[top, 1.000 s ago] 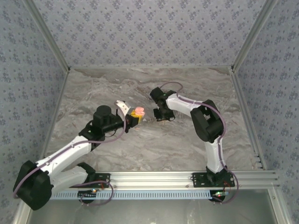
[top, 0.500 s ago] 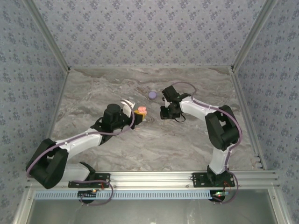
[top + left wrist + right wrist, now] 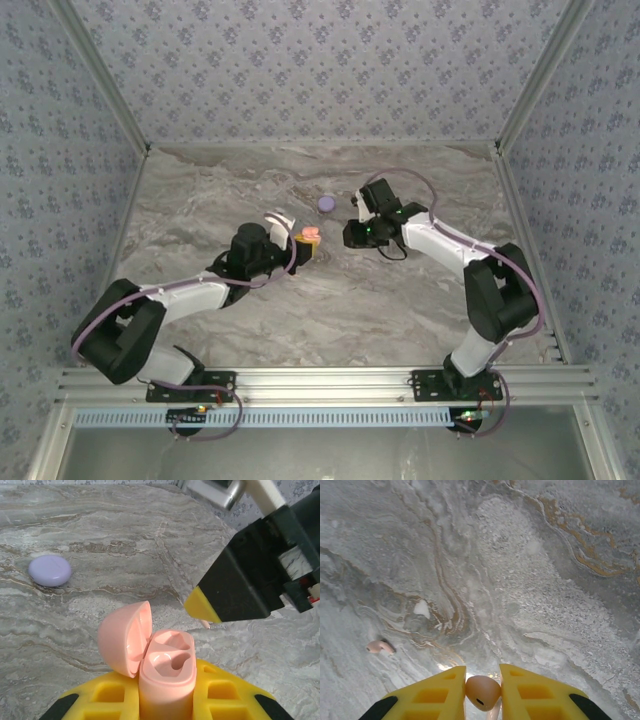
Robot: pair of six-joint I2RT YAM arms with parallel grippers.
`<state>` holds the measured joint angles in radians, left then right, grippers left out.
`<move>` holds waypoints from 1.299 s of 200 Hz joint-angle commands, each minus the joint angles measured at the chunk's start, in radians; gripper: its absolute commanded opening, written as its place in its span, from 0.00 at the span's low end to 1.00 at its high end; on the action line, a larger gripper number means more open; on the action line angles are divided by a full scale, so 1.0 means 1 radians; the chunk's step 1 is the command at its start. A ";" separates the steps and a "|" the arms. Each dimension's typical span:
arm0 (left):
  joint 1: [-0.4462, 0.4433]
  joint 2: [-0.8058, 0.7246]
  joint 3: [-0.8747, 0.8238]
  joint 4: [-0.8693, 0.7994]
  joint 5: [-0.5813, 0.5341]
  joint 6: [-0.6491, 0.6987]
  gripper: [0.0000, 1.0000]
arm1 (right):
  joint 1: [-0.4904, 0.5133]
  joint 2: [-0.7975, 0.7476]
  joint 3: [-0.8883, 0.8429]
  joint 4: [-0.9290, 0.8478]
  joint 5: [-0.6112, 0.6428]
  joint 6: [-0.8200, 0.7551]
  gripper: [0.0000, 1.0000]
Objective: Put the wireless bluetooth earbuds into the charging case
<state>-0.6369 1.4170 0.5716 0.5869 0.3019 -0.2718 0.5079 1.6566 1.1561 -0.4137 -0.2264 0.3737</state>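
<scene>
Beside the charging case (image 3: 162, 687) held by the left gripper (image 3: 300, 246), the right gripper (image 3: 482, 686) pinches an earbud (image 3: 481, 692). Centre it over a socket (image 3: 168, 662), gently.

Both arms are folded in toward each other, elbows out wide. The left gripper (image 3: 300, 246) is pinched tight on the open charging case (image 3: 167, 672), and the right gripper (image 3: 482, 677) is squeezed around one earbud (image 3: 483, 692) — the two fingertip ends sit near each other, not touching.
</scene>
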 commanded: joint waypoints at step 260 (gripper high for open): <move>-0.063 0.032 -0.003 0.339 -0.009 -0.100 0.16 | 0.091 -0.216 0.166 0.059 -0.044 -0.093 0.24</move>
<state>-0.6846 1.4559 0.5293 0.8726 0.3008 -0.3290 0.5812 1.4792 1.2934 -0.3862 -0.2989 0.3119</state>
